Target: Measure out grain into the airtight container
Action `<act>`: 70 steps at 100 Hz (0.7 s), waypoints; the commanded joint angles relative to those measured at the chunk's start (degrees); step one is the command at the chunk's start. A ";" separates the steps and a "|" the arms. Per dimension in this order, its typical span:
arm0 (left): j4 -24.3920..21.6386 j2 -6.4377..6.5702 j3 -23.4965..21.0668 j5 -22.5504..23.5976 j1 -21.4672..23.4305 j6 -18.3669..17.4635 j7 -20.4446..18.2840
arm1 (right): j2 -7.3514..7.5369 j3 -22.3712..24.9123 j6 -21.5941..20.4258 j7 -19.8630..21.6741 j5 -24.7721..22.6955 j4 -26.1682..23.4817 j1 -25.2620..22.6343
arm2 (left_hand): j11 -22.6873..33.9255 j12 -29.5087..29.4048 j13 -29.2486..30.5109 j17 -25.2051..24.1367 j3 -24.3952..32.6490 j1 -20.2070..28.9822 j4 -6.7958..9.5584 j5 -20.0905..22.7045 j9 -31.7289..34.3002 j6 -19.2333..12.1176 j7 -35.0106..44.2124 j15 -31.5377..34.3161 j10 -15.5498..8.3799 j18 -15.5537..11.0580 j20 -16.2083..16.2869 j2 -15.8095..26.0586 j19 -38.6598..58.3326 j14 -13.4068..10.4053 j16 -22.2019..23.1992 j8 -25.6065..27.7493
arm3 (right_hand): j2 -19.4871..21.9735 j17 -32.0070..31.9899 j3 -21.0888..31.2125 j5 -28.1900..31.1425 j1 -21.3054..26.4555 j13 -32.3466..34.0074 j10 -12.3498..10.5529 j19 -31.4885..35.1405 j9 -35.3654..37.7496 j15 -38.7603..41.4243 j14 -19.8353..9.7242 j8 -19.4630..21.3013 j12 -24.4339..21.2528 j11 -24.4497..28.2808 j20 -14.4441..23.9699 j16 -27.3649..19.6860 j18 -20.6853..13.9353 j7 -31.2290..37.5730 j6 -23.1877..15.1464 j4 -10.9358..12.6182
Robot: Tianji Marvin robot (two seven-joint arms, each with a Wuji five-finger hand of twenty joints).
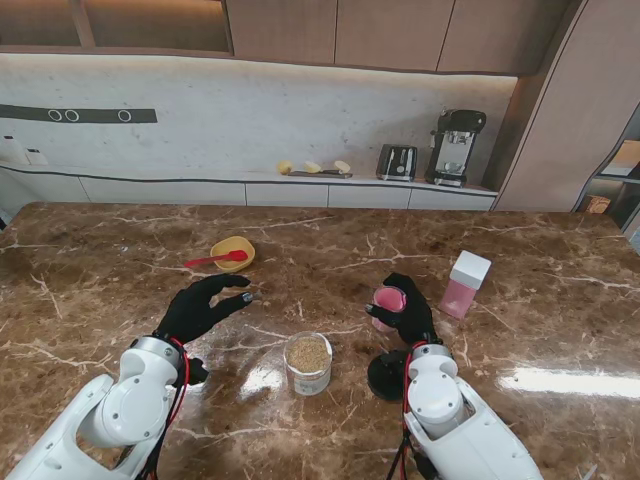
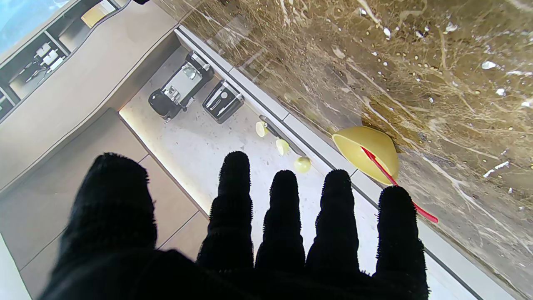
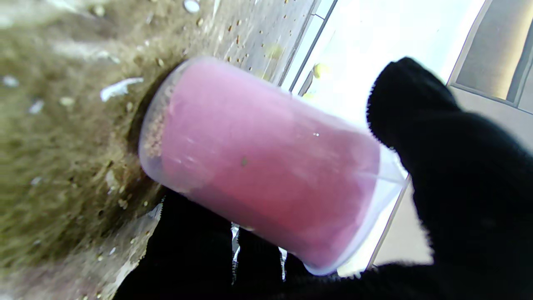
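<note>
A round clear container (image 1: 308, 364) filled with tan grain stands between my two arms, near me. My right hand (image 1: 408, 312) is part open around a pink translucent cup (image 1: 387, 303), which rests on or just above the table to the right of the grain container. Up close, the right wrist view shows the pink cup (image 3: 262, 162) between the open thumb and fingers (image 3: 195, 246), its base by the marble. My left hand (image 1: 203, 306) hovers open with fingers (image 2: 284, 216) spread, holding nothing. Farther on lies a yellow bowl (image 1: 234, 252) with a red spoon (image 1: 214, 260).
A pink box with a white lid (image 1: 464, 284) stands to the right of the cup. A black round lid (image 1: 386, 375) lies near my right wrist. Loose grains dot the marble table (image 1: 120, 290). A toaster (image 1: 397, 161) and coffee machine (image 1: 455, 146) sit on the back counter.
</note>
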 commanded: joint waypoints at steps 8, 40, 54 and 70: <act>0.03 -0.10 0.09 0.19 0.34 -0.38 0.10 | 0.55 0.60 1.26 1.31 -0.30 -0.59 -2.01 | -1.32 -0.62 -0.50 -0.21 -2.15 1.60 1.92 0.38 0.33 0.26 -0.95 -1.33 -0.36 0.46 0.66 2.11 0.42 -2.10 -0.48 -0.31 | 0.91 0.03 -1.21 -1.07 -3.10 -1.05 -0.52 -0.75 -0.34 -0.26 -0.86 -0.19 -0.49 -0.97 2.35 -1.10 7.96 -1.30 -0.14 1.99; 0.34 -0.09 0.63 0.14 0.05 -1.04 0.13 | 1.18 1.77 1.78 1.44 -1.91 -2.85 -4.29 | -1.39 -0.63 -0.43 -0.30 -2.18 1.60 1.91 0.34 0.33 0.22 -0.99 -1.33 -0.49 0.73 0.83 2.05 0.06 -2.23 -0.50 -0.30 | 1.93 -0.01 -2.38 -1.50 -4.15 -1.23 -0.43 -0.93 -0.56 -0.79 -0.74 -1.14 -0.49 -1.94 3.11 -1.10 8.12 -5.05 0.65 2.23; 0.33 -0.14 0.74 0.10 0.05 -1.01 0.31 | 1.36 2.25 1.87 1.28 -2.40 -4.01 -5.40 | -1.40 -0.63 -0.41 -0.39 -2.16 1.69 1.91 0.43 0.41 0.29 -1.00 -1.37 -0.37 0.88 0.90 1.96 -0.10 -2.05 -0.54 -0.30 | 2.61 0.18 -3.03 -1.56 -4.65 -1.12 -0.46 -0.90 -0.64 -0.85 -0.71 -1.14 -0.40 -2.20 3.33 -1.05 8.14 -6.30 0.76 2.31; 0.38 -0.09 0.74 0.23 0.03 -1.19 0.22 | 1.68 2.99 2.15 1.48 -3.01 -5.56 -6.82 | -1.47 -0.66 -0.45 -0.43 -2.15 1.70 1.92 0.31 0.33 0.21 -1.10 -1.41 -0.41 0.99 0.99 2.05 -0.20 -2.21 -0.57 -0.32 | 3.63 0.18 -3.91 -1.15 -5.15 -1.09 -0.45 -0.96 -0.47 -0.99 -0.58 -1.03 -0.31 -2.41 3.50 -1.01 8.21 -7.69 0.87 2.46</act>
